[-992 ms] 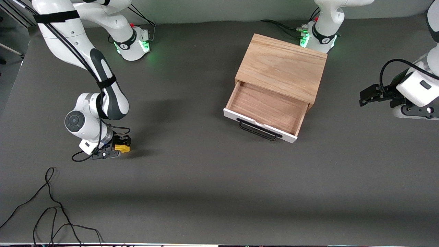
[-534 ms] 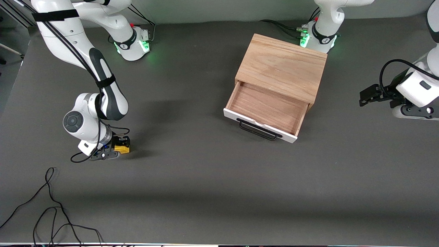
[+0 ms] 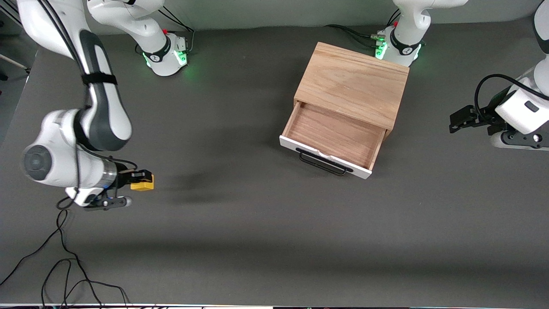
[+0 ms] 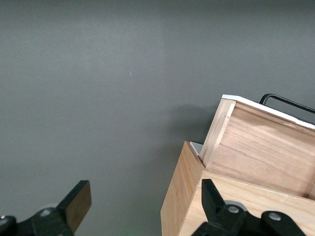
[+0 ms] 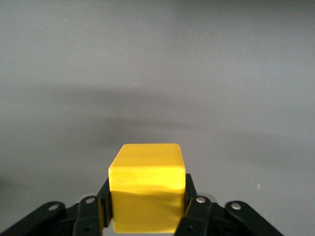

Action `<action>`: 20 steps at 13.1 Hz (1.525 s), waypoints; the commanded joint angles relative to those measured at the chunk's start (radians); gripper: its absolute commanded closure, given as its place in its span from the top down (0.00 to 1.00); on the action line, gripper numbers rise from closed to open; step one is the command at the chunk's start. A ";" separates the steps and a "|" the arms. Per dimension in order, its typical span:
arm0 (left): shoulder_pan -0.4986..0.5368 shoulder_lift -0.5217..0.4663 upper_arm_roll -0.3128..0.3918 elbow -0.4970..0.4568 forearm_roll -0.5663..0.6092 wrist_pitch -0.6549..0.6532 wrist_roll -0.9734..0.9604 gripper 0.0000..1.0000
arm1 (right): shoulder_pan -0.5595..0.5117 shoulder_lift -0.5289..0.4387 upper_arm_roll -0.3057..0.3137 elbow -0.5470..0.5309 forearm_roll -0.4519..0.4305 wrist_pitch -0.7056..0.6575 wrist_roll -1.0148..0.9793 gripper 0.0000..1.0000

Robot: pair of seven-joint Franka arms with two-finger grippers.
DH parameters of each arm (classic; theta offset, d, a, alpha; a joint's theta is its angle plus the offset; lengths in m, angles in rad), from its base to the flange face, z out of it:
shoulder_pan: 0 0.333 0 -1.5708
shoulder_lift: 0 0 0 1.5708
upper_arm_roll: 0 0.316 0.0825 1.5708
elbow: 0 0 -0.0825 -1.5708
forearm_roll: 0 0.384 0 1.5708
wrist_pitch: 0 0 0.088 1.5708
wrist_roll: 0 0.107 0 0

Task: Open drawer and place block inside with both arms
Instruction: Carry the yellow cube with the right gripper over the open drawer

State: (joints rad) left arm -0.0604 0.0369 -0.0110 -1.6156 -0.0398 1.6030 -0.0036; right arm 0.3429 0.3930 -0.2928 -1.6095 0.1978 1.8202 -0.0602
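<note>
- Block (image 3: 142, 185) is clamped between the fingers of the right gripper (image 3: 138, 180), lifted over the table (image 3: 257, 240) toward the right arm's end, well apart from the drawer (image 3: 332, 139); the right wrist view shows bare table under it.
- Drawer stands pulled out of the wooden box (image 3: 354, 83) near the left arm's base along the table's robot-side edge, its tray bare, white front and black handle (image 3: 322, 164) facing the camera.
- Left gripper (image 3: 465, 118) waits over the table's edge at the left arm's end, jaws wide apart, beside the box.
- Judged step: carry the block across to the tray.
- To do it well: keep the grip firm, travel high enough to pass over the white front, centre over the wood-grain floor, lower before releasing so the cube does not bounce out.
</note>
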 commanded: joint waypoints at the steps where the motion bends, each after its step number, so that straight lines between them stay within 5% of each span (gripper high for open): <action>1: 0.008 -0.006 -0.007 -0.003 0.011 -0.005 0.016 1.00 | 0.016 0.014 0.000 0.216 0.023 -0.215 0.145 0.33; 9: 0.007 -0.006 -0.007 -0.003 0.011 -0.006 0.016 1.00 | 0.398 0.081 0.006 0.514 0.020 -0.257 0.738 0.32; 12: 0.007 -0.006 -0.007 -0.004 0.011 -0.006 0.016 1.00 | 0.504 0.147 0.008 0.533 0.023 -0.064 0.915 0.33; 20: 0.004 -0.006 -0.007 -0.006 0.011 -0.005 0.016 1.00 | 0.538 0.300 0.149 0.648 0.017 0.065 1.154 0.32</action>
State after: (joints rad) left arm -0.0598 0.0376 -0.0132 -1.6156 -0.0396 1.6026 -0.0026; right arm 0.8871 0.6434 -0.1637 -1.0264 0.2069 1.8670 1.0448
